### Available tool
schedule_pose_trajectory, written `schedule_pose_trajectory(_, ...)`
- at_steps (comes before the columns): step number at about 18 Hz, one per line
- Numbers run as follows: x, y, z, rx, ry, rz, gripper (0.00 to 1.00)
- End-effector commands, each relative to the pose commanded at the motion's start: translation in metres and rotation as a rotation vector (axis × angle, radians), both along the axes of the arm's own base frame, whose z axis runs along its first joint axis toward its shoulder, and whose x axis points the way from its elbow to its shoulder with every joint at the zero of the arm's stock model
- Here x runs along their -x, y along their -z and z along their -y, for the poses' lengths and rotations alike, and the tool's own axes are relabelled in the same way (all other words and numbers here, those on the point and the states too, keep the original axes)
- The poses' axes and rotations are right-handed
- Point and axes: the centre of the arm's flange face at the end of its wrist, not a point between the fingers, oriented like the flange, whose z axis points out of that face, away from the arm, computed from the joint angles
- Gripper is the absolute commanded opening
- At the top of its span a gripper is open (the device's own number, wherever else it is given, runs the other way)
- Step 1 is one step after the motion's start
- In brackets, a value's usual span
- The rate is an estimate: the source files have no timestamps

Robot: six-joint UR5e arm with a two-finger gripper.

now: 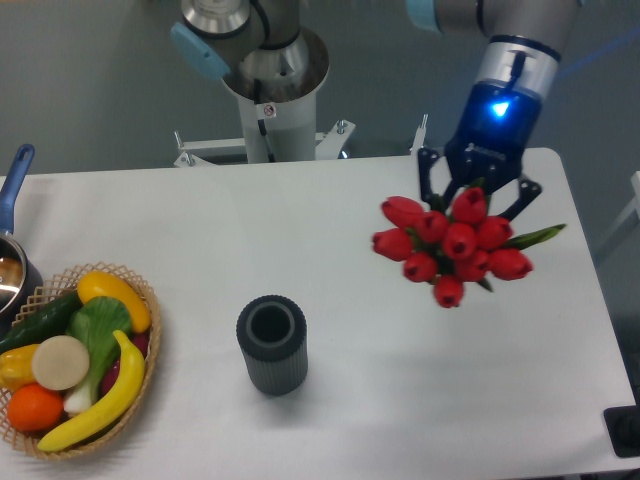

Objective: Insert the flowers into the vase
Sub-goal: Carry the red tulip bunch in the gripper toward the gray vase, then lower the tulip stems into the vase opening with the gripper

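Note:
The flowers are a tight bunch of red tulip buds with green leaves, at the right of the table. My gripper is right behind the buds, its dark fingers either side of the bunch; it is shut on the stems, which the buds hide. The bunch appears lifted off the table, buds facing the camera. The vase is a dark grey ribbed cylinder with a thick round rim. It stands upright at the front middle of the table, well to the left of and nearer than the flowers, its mouth empty.
A woven basket of fruit and vegetables sits at the front left. A pot with a blue handle is at the left edge. The arm's white base column stands behind the table. A dark object sits at the front right edge.

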Motion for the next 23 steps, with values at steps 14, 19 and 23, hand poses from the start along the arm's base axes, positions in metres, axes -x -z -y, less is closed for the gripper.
schedule_pose_trajectory(14, -0.061, -0.011, -0.052, -0.28, 0.279, 0.042, 0.4)
schedule_pose_trajectory(19, -0.072, 0.002, -0.07, -0.31, 0.34, 0.042, 0.4)
schedule_pose_trajectory(23, -0.079, 0.019, -0.089, -0.323, 0.382, 0.075, 0.4)
